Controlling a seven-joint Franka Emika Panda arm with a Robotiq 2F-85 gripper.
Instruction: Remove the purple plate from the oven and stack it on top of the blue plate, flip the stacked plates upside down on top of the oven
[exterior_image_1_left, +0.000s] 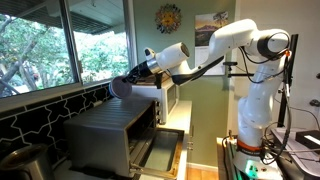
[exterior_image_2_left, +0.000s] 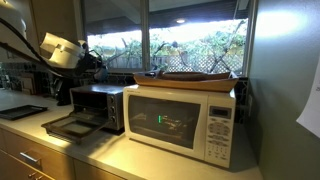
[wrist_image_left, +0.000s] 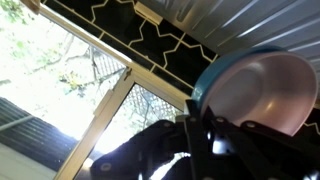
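Gripper (wrist_image_left: 208, 128): jaws clamped on the rim of blue plate (wrist_image_left: 205, 82), with purple plate (wrist_image_left: 270, 90) nested inside. The pair is held tilted in the air above the top of oven (exterior_image_1_left: 105, 130), apart from it. Oven door (exterior_image_2_left: 65, 127) hangs open. Microwave (exterior_image_2_left: 180, 120) stands beside the oven on surface (exterior_image_2_left: 110, 150).

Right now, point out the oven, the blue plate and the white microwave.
the oven (exterior_image_1_left: 100, 135): in an exterior view, on its grey side wall.
the blue plate (wrist_image_left: 203, 82): in the wrist view, on the left part of its blue rim.
the white microwave (exterior_image_2_left: 168, 120): in an exterior view, on its door window.
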